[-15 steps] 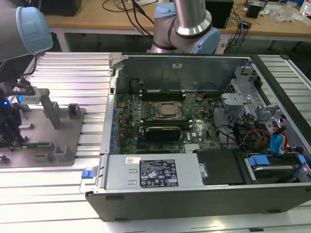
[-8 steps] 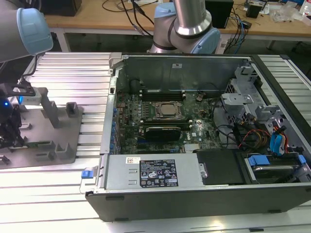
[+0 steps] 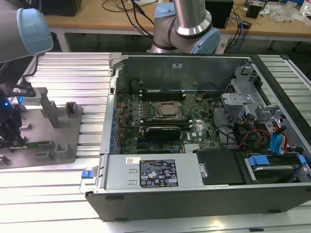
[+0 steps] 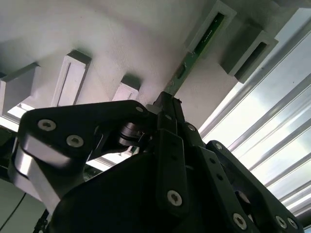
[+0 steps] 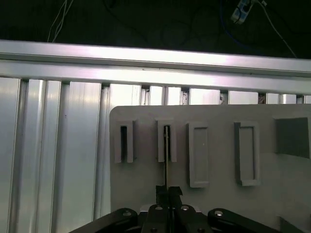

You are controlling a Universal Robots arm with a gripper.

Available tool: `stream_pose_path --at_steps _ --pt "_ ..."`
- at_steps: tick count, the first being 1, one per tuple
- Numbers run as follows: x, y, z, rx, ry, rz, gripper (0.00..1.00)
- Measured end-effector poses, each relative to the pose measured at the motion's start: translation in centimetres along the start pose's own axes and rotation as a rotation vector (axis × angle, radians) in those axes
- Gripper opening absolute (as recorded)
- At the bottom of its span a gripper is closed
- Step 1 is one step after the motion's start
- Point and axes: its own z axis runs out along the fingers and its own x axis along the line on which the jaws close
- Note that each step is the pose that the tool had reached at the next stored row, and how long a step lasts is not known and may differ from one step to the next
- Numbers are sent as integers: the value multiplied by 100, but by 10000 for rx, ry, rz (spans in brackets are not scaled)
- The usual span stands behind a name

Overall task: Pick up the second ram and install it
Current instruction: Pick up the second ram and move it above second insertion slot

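The second ram (image 4: pixel 195 52) is a thin green stick standing on edge in a slotted post of the grey tray (image 3: pixel 53 145). In the first wrist view it shows as a thin dark line (image 5: pixel 166 160) running from the post slot down to my fingers. My gripper (image 4: pixel 167 104) is over the tray at the exterior view's left (image 3: pixel 12 133). Its jaws are shut on the near end of the ram (image 5: pixel 168 190), and the far end still sits in the post.
The open computer case (image 3: pixel 194 189) lies at the exterior view's right, with the silver processor (image 3: pixel 167 110), memory slots (image 3: pixel 163 92) and a long black card (image 3: pixel 163 131) on the board. Other slotted posts (image 5: pixel 198 155) stand beside the ram on the tray. A ribbed aluminium table (image 3: pixel 92 73) lies under everything.
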Motion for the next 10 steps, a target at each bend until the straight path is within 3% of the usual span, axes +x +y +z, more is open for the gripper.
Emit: stream_pose_path --at_steps 4,10 --pt "0 0 3 16 -42 893 9" --pt "0 0 -7 25 -50 944 9"
